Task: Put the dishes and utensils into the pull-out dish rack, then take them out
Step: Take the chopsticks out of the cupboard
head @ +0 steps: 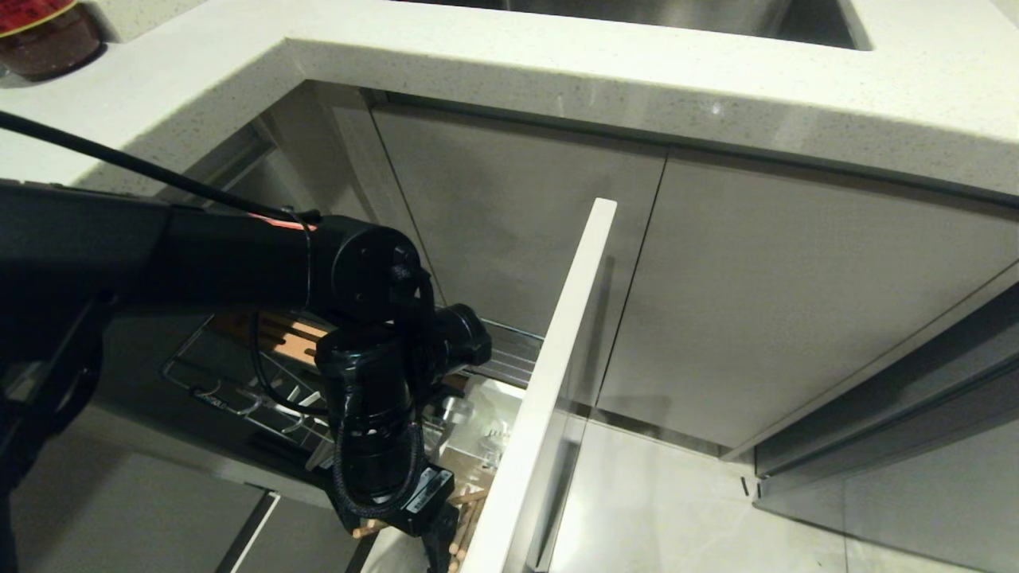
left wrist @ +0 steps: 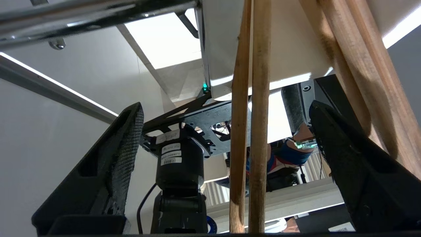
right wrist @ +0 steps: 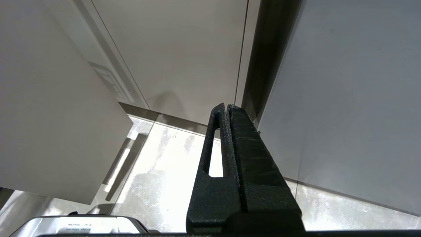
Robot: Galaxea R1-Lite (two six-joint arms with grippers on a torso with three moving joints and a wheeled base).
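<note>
The pull-out dish rack (head: pixel 239 390) stands drawn out under the counter, its white panel front (head: pixel 557 350) edge-on to me and its wooden strip (head: pixel 279 334) at the back. My left gripper (head: pixel 434 549) reaches down into the rack's near end among the wooden chopsticks (head: pixel 466 517). In the left wrist view the left gripper (left wrist: pixel 227 107) is open wide, with two chopsticks (left wrist: pixel 260 131) standing between its fingers (left wrist: pixel 126 148) and touching neither. More wooden sticks (left wrist: pixel 355 65) run beside the other finger. My right gripper (right wrist: pixel 227 108) is shut and empty, parked low. The dishes and the fork are out of view.
The stone countertop (head: pixel 557 64) with a steel sink (head: pixel 677 16) overhangs the rack. A red-lidded jar (head: pixel 40 32) stands at its far left. Closed cabinet doors (head: pixel 796 302) and pale floor tiles (head: pixel 677 509) lie to the right. Part of a person (left wrist: pixel 289 158) shows behind my body.
</note>
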